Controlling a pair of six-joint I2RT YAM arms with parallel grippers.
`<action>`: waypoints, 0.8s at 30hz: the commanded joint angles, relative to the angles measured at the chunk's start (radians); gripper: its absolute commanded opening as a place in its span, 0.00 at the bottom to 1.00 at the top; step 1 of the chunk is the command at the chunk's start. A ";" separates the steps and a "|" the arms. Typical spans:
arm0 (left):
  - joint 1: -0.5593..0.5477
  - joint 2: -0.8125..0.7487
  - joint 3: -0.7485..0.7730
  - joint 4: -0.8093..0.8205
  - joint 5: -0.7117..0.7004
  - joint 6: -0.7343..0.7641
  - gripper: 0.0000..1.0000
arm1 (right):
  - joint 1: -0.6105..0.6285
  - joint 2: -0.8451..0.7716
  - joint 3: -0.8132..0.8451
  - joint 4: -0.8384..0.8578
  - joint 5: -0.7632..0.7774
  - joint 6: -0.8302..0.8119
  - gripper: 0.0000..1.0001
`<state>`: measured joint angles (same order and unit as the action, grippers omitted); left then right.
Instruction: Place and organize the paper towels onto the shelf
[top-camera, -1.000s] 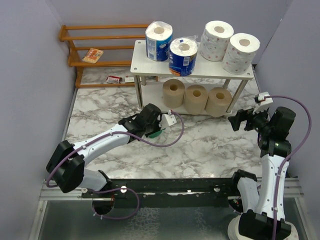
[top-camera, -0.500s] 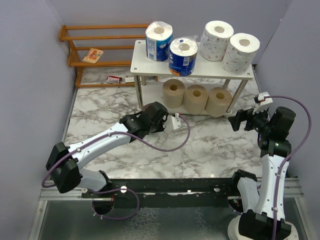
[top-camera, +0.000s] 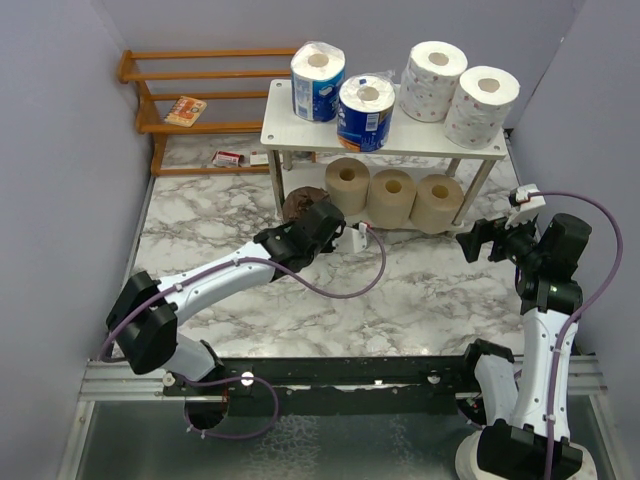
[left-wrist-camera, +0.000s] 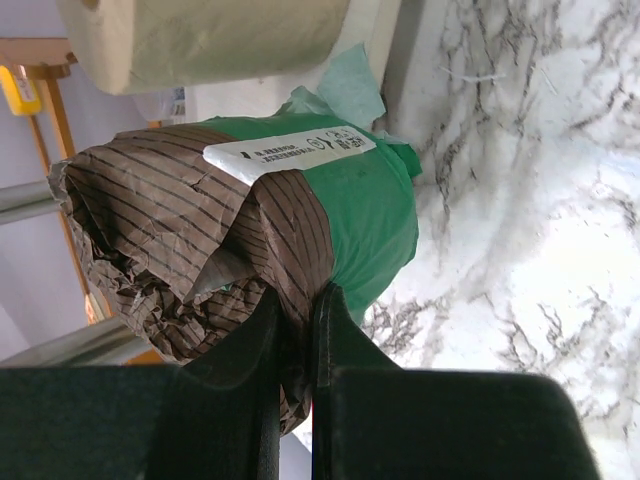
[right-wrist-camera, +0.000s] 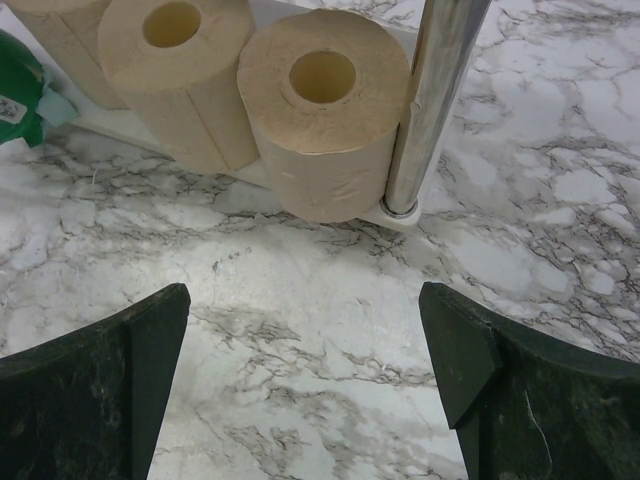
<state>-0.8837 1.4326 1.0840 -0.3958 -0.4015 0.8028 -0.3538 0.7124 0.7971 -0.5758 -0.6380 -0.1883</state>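
Note:
My left gripper (top-camera: 315, 222) (left-wrist-camera: 297, 300) is shut on the wrapper of the dark brown paper towel roll with a green band (top-camera: 302, 203) (left-wrist-camera: 200, 210). It holds the roll at the left end of the shelf's (top-camera: 425, 142) lower tier, beside three tan rolls (top-camera: 392, 196) (right-wrist-camera: 325, 110). Two blue-wrapped rolls (top-camera: 340, 92) and two white dotted rolls (top-camera: 458, 88) stand on the top tier. My right gripper (top-camera: 472, 243) (right-wrist-camera: 310, 350) hovers open over the marble in front of the shelf's right leg (right-wrist-camera: 430, 100), with nothing between its fingers.
An orange slatted rack (top-camera: 190, 90) stands at the back left with a small packet (top-camera: 186, 110) on it. Another small packet (top-camera: 228, 157) lies on the table below it. Purple walls close in on both sides.
My left arm has carried the brown roll away from me to the shelf's lower left, where it now shows beside the tan rolls. The right arm has not moved.

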 joint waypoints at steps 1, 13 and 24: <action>0.017 0.021 0.066 0.154 -0.085 0.047 0.00 | -0.007 -0.010 -0.009 0.005 -0.020 -0.008 1.00; 0.066 0.103 0.099 0.267 -0.098 0.109 0.00 | -0.008 -0.012 -0.009 0.005 -0.023 -0.010 1.00; 0.092 0.180 0.122 0.302 -0.090 0.115 0.00 | -0.017 -0.010 -0.009 0.005 -0.024 -0.010 1.00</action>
<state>-0.8036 1.5848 1.1557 -0.1646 -0.4557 0.9009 -0.3622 0.7124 0.7952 -0.5758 -0.6395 -0.1886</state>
